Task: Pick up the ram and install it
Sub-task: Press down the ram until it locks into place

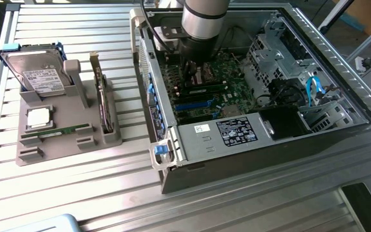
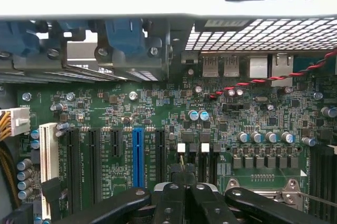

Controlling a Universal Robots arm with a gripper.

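You have the slatted metal worktop (image 1: 250,203) carrying an open computer case (image 1: 250,145), its far end cut off by the picture edge. The arm (image 1: 204,19) reaches down into it and hides the board (image 1: 234,87) beneath. The power supply label (image 1: 238,131) has writing too small to read. To the exterior view's left sits a grey holder (image 1: 63,130) with a hard drive (image 1: 37,77), its label unreadable, and an upright card (image 1: 100,92). The ram (image 1: 62,131) stands on edge in the holder, well apart from the claw (image 2: 184,174). In the wrist view the claw's fingers (image 2: 169,192) are pressed together just above the board, gripping nothing you can make out.
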